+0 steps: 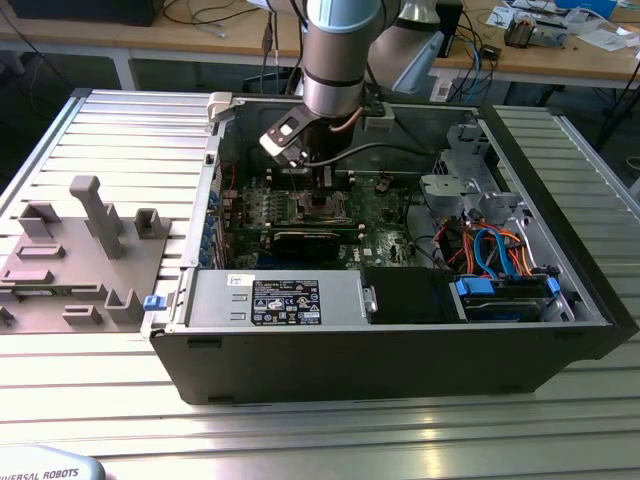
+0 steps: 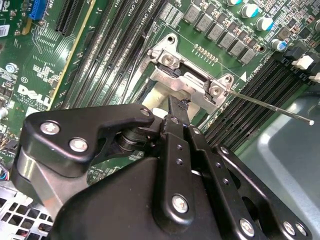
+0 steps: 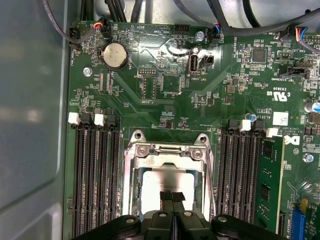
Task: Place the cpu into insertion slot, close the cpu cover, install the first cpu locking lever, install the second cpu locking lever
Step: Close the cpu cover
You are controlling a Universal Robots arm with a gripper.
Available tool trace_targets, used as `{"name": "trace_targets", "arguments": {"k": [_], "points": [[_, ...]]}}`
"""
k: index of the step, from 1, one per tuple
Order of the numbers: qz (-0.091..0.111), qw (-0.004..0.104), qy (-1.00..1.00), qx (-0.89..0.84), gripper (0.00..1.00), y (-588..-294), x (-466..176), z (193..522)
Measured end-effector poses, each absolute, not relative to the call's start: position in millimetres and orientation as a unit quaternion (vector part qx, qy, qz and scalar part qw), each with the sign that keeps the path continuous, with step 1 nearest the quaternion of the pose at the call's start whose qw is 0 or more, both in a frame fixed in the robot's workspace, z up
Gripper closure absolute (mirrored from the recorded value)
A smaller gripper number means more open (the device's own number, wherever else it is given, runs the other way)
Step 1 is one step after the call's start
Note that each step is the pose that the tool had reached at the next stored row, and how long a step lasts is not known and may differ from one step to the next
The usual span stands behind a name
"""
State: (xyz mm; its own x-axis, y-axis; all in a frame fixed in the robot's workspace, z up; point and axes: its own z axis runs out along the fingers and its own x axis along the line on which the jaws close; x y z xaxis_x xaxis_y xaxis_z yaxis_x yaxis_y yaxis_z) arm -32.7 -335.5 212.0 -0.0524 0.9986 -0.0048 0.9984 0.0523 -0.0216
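Gripper (image 3: pixel 172 196) sits closest to the lens in both wrist views (image 2: pixel 177 112); its black fingers (image 3: pixel 167 197) are pressed flat together with nothing between them

- Tips are down over the cpu (image 3: pixel 155 184); I cannot tell whether they press on it or sit just above
- The cpu lies flat in the insertion slot (image 3: pixel 128 192), silver top facing up, edges square with the memory slots (image 3: pixel 95 175) that flank the socket on both sides
- The socket's long axis runs the same way as those memory slots
- The cpu cover (image 3: pixel 172 156) looks to be down around the chip, metal top showing through its window; its hinged end points toward the coin cell (image 3: pixel 114 55)
- In the second wrist view one locking lever (image 2: pixel 270 107), a thin bare rod, sticks out from a socket corner screw and runs across the memory slots toward the grey case wall, not tucked along the frame
- Exterior view: arm (image 1: pixel 335 60) comes down from the upper centre of the frame into the open computer case (image 1: pixel 400 350), gripper (image 1: pixel 322 195) over the green motherboard (image 1: pixel 390 215) at mid-frame
- Grey fixture tray (image 1: pixel 70 260) lies outside the case at the exterior view's left, well apart from the arm
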Motion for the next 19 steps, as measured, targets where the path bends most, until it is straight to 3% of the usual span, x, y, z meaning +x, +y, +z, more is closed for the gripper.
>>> {"name": "trace_targets", "arguments": {"k": [19], "points": [[0.009,0.006,-0.725,-0.688,0.89,-335.5,-37.0,209.3]]}}
